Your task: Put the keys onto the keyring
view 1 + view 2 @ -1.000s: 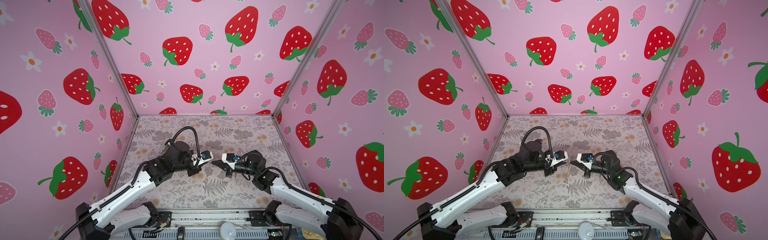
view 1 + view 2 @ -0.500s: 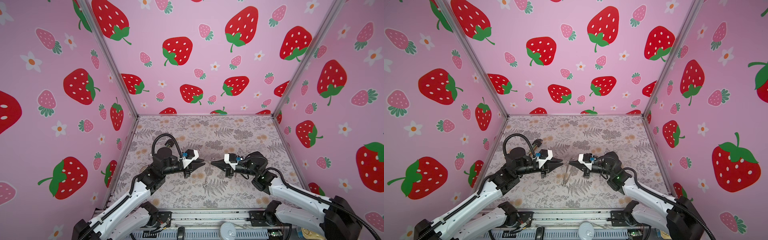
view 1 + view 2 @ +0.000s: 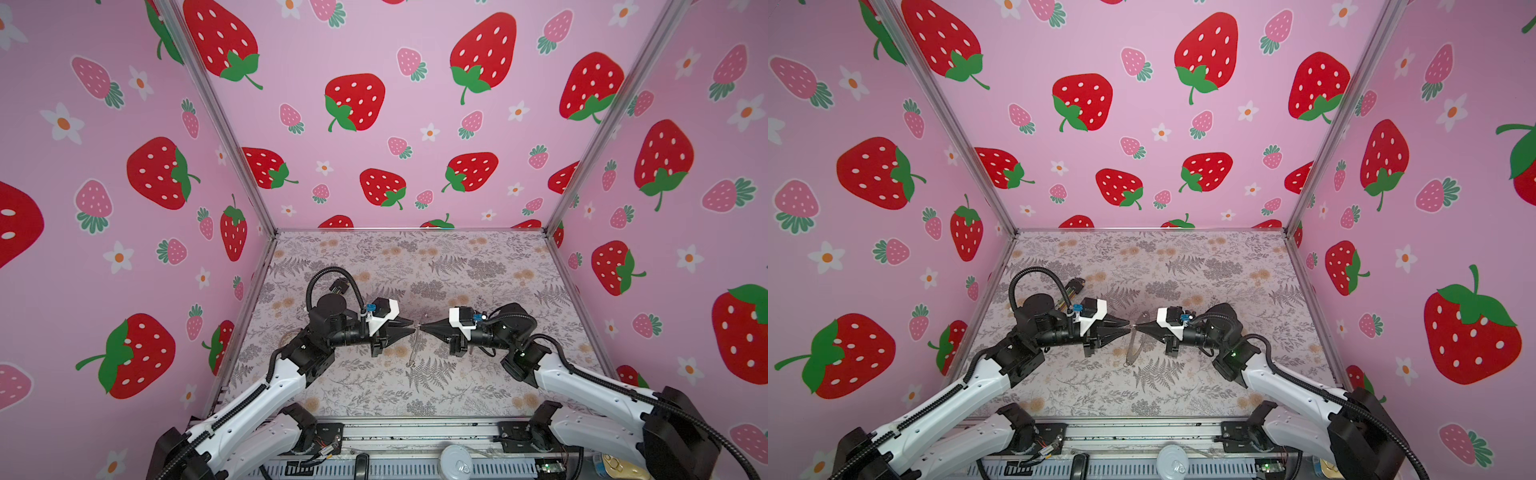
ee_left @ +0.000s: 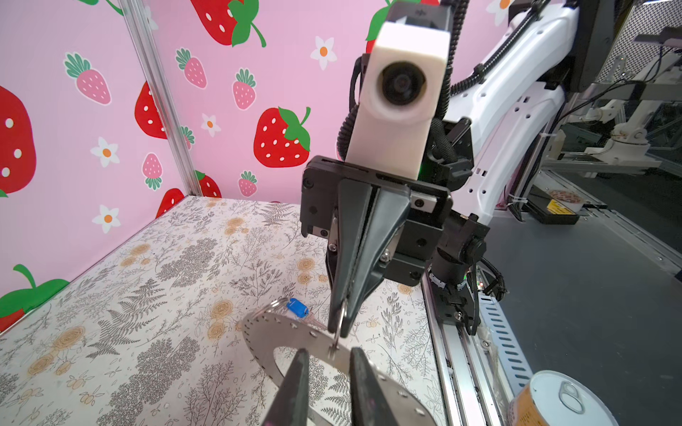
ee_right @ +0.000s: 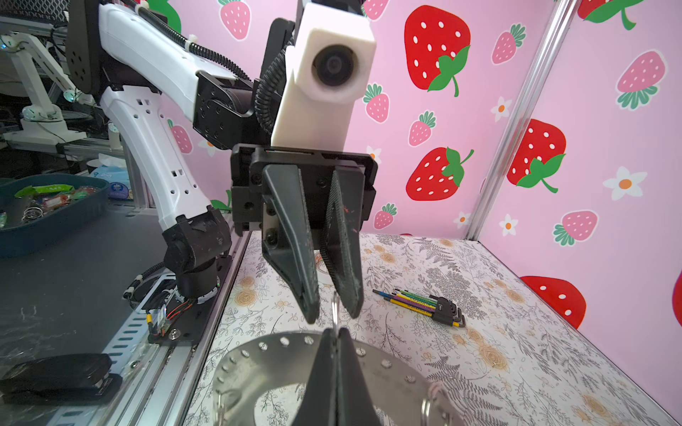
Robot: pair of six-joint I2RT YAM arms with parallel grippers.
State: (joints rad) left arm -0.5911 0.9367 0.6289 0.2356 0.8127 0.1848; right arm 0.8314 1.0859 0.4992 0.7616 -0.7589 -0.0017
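The right hand [image 4: 341, 330] is clamped on the wire loop [image 5: 335, 302] of the keyring [image 4: 280, 337], which hangs below it. The left hand [image 5: 334, 315], fingers apart, faces it tip to tip, just beside that loop. A blue tag shows lower than both hands. Whether it is threaded on the ring, I cannot tell.
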